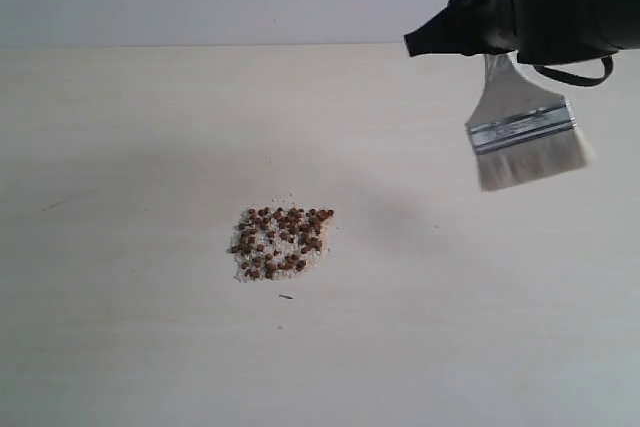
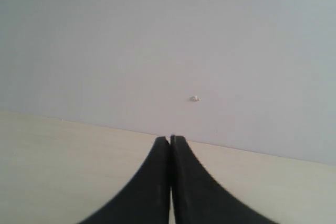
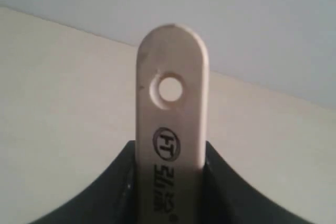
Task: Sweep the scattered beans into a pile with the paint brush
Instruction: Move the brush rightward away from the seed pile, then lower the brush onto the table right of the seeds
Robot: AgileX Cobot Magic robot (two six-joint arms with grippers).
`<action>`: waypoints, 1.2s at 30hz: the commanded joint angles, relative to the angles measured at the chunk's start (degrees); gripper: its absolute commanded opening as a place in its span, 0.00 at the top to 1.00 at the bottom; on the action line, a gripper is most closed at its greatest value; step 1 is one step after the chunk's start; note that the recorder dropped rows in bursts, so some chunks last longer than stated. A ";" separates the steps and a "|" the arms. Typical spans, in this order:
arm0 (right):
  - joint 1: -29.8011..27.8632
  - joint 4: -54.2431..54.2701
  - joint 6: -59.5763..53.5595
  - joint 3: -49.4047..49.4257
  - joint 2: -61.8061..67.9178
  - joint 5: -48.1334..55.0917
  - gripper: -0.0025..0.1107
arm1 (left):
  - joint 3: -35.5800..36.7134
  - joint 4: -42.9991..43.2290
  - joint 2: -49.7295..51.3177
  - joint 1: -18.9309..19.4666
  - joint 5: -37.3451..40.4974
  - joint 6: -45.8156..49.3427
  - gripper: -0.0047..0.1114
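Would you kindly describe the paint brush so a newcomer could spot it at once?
Across the pale table, look to the exterior view's right, where the black right end effector reaches in. It grips the paint brush by its cream handle, bristles down. Unlike the reddish-brown pile mid-table, it is one flat tool with a silver ferrule.

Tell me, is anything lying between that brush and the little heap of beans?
No, nothing visible. The paint brush hangs to the right of the pile in the exterior view, and only pale table shows between them. A tiny dark fleck lies below the pile, off that path.
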 commanded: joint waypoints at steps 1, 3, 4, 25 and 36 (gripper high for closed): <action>-0.27 -1.22 -15.81 0.05 -0.62 -7.70 0.98 | 0.12 0.03 0.08 -0.28 0.16 -0.04 0.96; -0.27 -0.83 -22.63 0.05 -0.32 -10.97 0.98 | 0.12 0.03 0.08 -0.28 0.16 -0.04 0.96; -0.27 -0.95 -22.63 0.05 -0.06 -12.51 0.98 | 0.12 0.03 0.08 -0.28 0.16 -0.04 0.96; -2.24 -18.71 50.49 11.94 -9.53 3.32 0.98 | 0.12 0.03 0.08 -0.28 0.16 -0.04 0.96; -8.68 -28.79 53.77 15.35 -10.90 35.36 0.98 | 0.12 0.03 0.08 -0.28 0.16 -0.04 0.96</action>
